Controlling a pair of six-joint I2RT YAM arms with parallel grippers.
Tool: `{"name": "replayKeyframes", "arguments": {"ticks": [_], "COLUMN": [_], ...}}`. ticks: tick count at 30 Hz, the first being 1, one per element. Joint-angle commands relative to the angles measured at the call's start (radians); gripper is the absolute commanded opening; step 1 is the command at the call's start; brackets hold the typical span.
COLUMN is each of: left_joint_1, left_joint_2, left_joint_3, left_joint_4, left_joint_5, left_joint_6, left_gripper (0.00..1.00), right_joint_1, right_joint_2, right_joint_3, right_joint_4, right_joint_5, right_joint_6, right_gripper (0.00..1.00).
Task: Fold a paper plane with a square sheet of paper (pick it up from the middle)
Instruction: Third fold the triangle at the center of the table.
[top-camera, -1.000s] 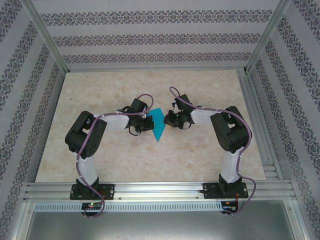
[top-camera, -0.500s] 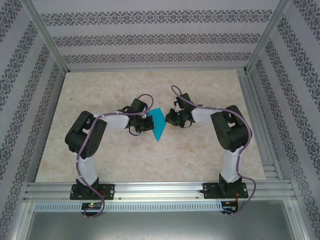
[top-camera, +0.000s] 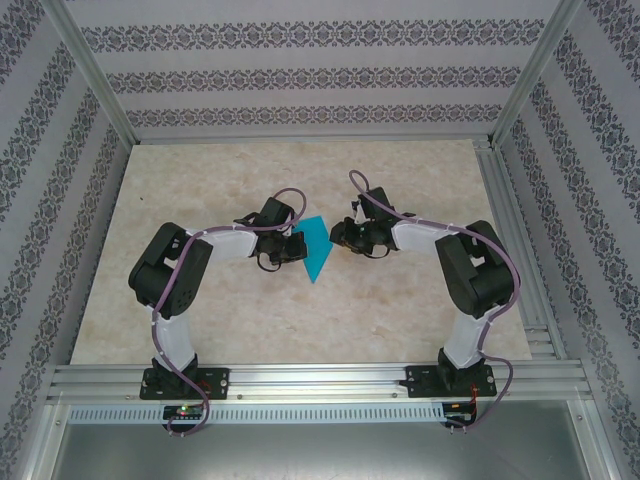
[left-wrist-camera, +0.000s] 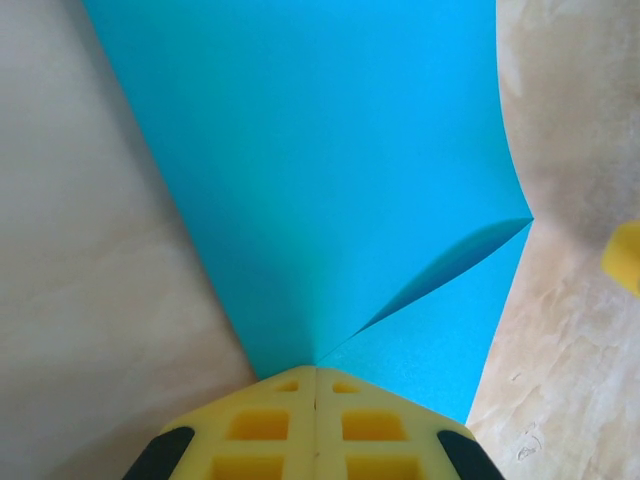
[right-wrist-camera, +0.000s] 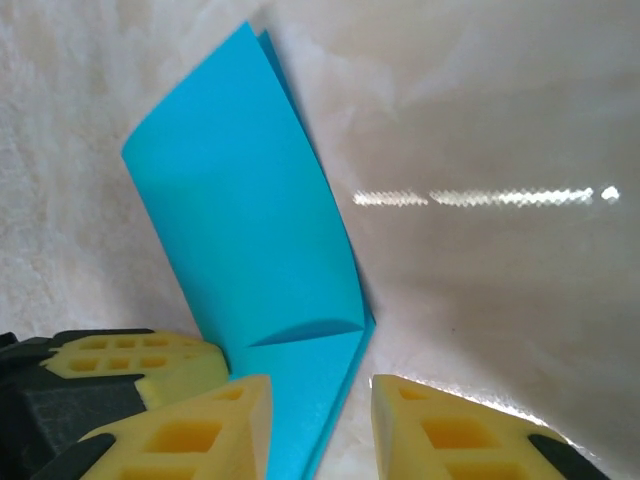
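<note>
The paper sheet (left-wrist-camera: 330, 180) is seen to be thin, smooth and matt. The counter (right-wrist-camera: 480, 120) is finished in a marbled beige surface, slightly glossy, with light reflected in streaks. The pads (right-wrist-camera: 200, 430) of the right claw (right-wrist-camera: 318, 392) are moulded in matt yellow material. The frame rails (top-camera: 320, 378) are made of brushed metal.

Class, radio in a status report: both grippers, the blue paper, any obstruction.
Left gripper shut on the folded paper. Right gripper open, paper edge between its fingers. No obstruction seen.

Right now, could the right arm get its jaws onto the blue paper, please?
Probably yes: the jaws of the right arm stand apart, an edge of the blue paper lies in the gap, and the left arm holds it steady.
</note>
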Motion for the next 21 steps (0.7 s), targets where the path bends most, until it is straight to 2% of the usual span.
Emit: {"name": "replayKeyframes", "arguments": {"ticks": [1, 12, 21], "left_joint_1": [-0.005, -0.005, -0.005], "left_joint_2": [-0.012, -0.017, -0.014], "left_joint_3": [-0.028, -0.034, -0.033], "left_joint_4": [-0.055, -0.045, -0.043], "left_joint_5": [-0.049, -0.051, -0.046], "left_joint_6": [0.017, 0.013, 0.016], "left_gripper": [0.00, 0.02, 0.02], "right_joint_1": [0.011, 0.035, 0.040], "right_joint_2": [0.031, 0.080, 0.094], "right_joint_3": [0.000, 0.034, 0.042], "right_joint_4": [0.023, 0.040, 0.072], "right_joint_5": [-0.033, -0.059, -0.076], "right_joint_6": [0.008, 0.024, 0.040], "right_gripper": [0.33, 0.32, 0.27]}}
